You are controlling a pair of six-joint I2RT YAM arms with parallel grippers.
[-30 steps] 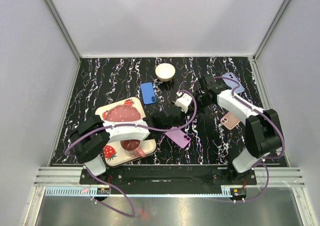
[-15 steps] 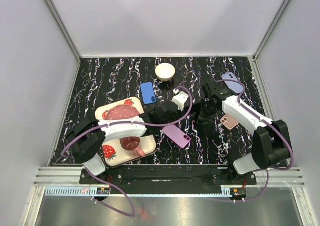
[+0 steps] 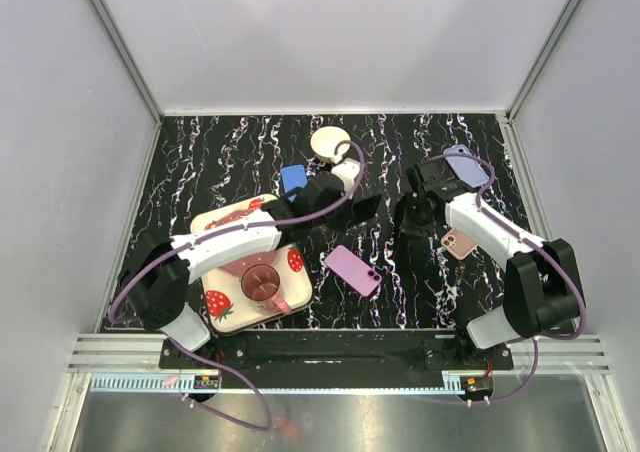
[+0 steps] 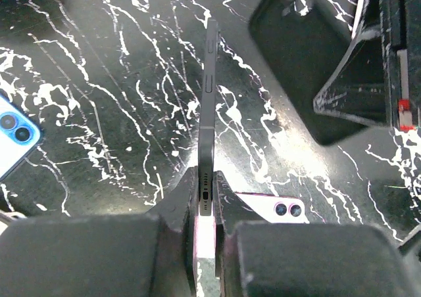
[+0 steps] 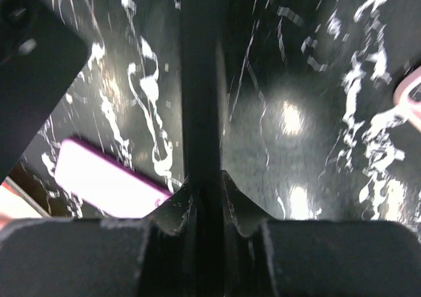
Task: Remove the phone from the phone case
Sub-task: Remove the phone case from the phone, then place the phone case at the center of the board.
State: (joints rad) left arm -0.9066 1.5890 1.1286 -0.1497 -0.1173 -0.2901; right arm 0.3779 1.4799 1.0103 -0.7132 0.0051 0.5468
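Note:
My left gripper (image 3: 350, 207) is shut on a dark phone (image 3: 364, 209), held clear of the table. In the left wrist view the phone (image 4: 209, 106) stands edge-on between my fingers (image 4: 174, 202), port end toward the camera. My right gripper (image 3: 414, 210) is shut on the empty black phone case (image 3: 406, 219), a short way right of the phone. The case also shows in the left wrist view (image 4: 296, 44). In the right wrist view it (image 5: 200, 80) runs edge-on from between the jaws. Phone and case are apart.
A purple phone (image 3: 352, 269) lies on the black marbled table below both grippers. A blue phone (image 3: 293, 180) and a beige bowl (image 3: 328, 142) sit behind the left gripper. A lavender phone (image 3: 465, 164) and a pink phone (image 3: 460, 242) lie at the right. A strawberry tray (image 3: 215, 307) holds a maroon cup (image 3: 262, 282).
My left arm has swung back and up with the phone, pulling it away from the case. My right gripper has kept the case and shifted slightly right.

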